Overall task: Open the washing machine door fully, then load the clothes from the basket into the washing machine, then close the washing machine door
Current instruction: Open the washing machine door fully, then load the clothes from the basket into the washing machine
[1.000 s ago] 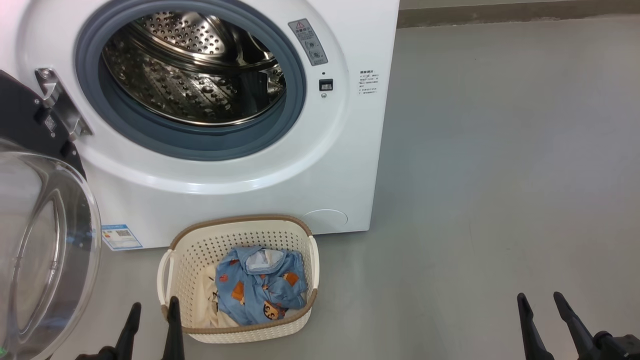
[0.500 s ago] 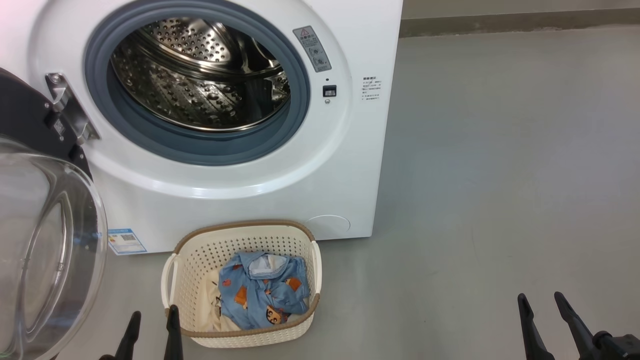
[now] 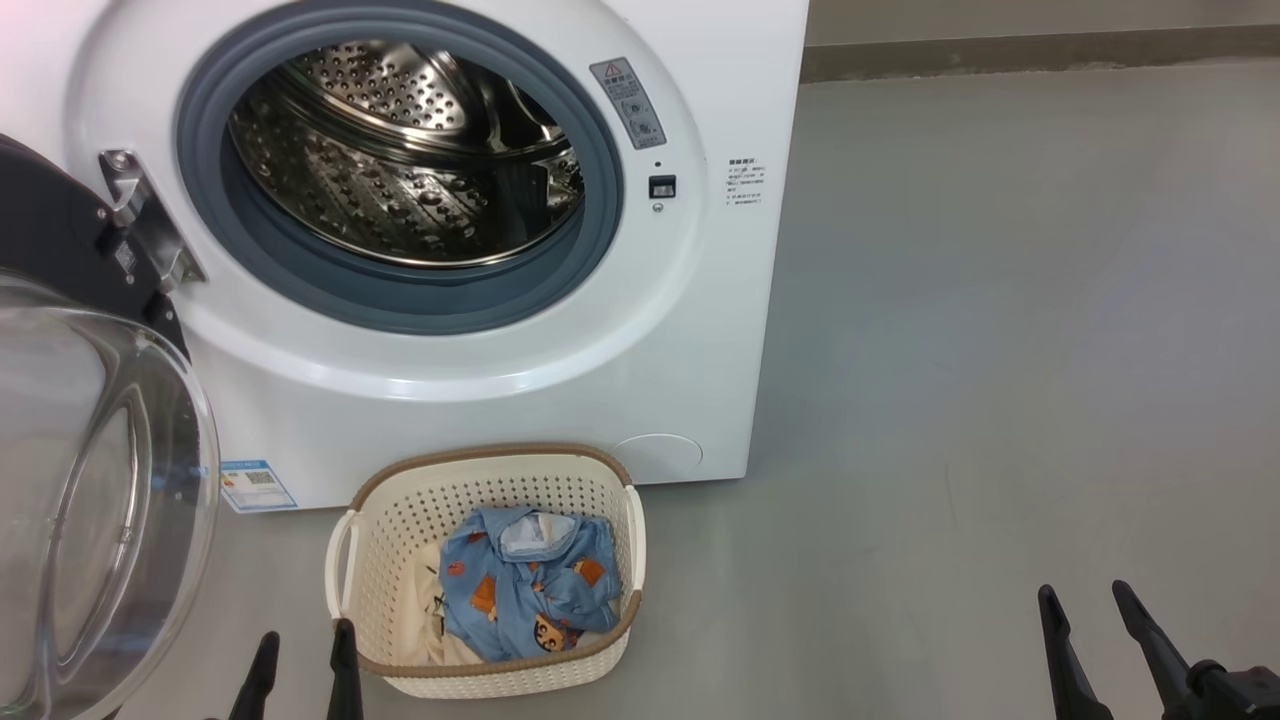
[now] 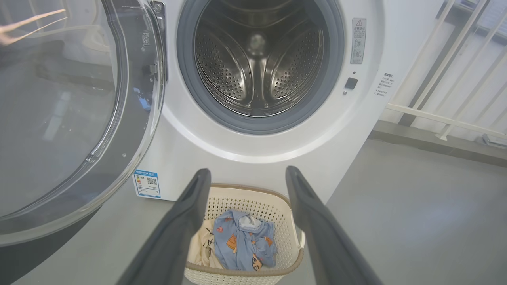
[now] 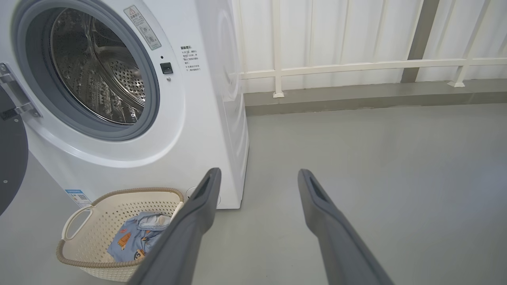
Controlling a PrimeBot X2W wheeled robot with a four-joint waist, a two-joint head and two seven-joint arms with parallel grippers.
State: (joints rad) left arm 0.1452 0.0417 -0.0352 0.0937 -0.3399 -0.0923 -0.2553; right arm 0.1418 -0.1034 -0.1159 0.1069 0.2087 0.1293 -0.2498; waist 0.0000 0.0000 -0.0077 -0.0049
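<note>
The white washing machine (image 3: 560, 380) stands with its steel drum (image 3: 400, 160) exposed. Its black door (image 3: 90, 480) with the clear glass bowl hangs swung out at the left, also seen as the door (image 4: 59, 118) in the left wrist view. On the floor in front sits the cream basket (image 3: 400, 520) holding light-blue printed clothes (image 3: 530, 585) and a cream-white garment (image 3: 425, 610). My left gripper (image 3: 303, 648) is open at the basket's near-left corner, nothing between its fingers. My right gripper (image 3: 1087, 603) is open over bare floor far to the right.
Grey floor (image 3: 1000, 350) spreads to the right of the machine. A white railing (image 5: 356, 65) on a low kerb runs along the back wall behind it. The open door (image 5: 12, 158) takes up the space left of the basket (image 5: 95, 237).
The whole head picture has shifted slightly down and right, so the camera moved. The left gripper shows lower in the picture. Basket, clothes and door stay as they were.
</note>
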